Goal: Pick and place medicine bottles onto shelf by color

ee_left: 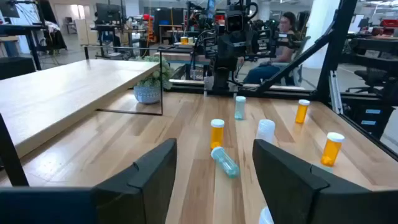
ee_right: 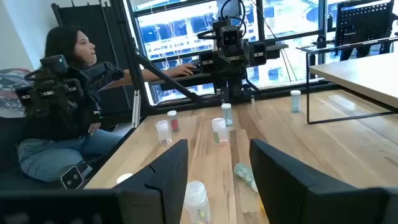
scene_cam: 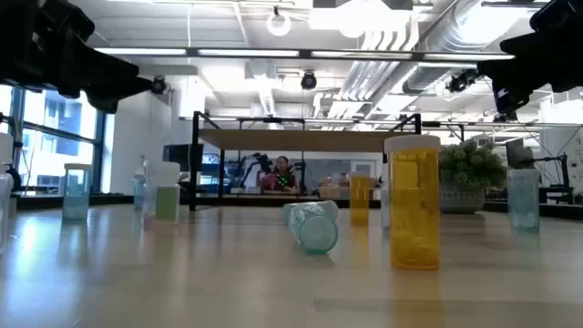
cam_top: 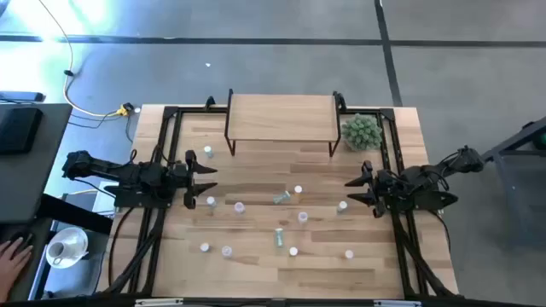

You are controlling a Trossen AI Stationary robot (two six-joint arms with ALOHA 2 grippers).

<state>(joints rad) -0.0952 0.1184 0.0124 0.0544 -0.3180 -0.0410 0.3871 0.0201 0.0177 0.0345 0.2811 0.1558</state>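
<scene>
Several small white-capped medicine bottles stand scattered on the plank table, among them an orange one [scene_cam: 414,205] and a blue one [cam_top: 207,152]. Two lie on their sides: a teal one [cam_top: 281,198], which also shows in the left wrist view [ee_left: 225,162], and another [cam_top: 278,237]. The light-wood shelf [cam_top: 281,119] stands on black legs at the far middle with nothing on it. My left gripper [cam_top: 209,179] hovers open and empty at the table's left. My right gripper [cam_top: 354,189] hovers open and empty at the right, with a clear bottle [ee_right: 196,196] standing ahead of its fingers.
A spiky green plant ball [cam_top: 361,130] sits beside the shelf's right end. Black frame rails [cam_top: 162,145] run along the table's left and right sides. A person [ee_right: 68,106] sits beyond the left edge, and a hand [cam_top: 13,256] rests there by a cup.
</scene>
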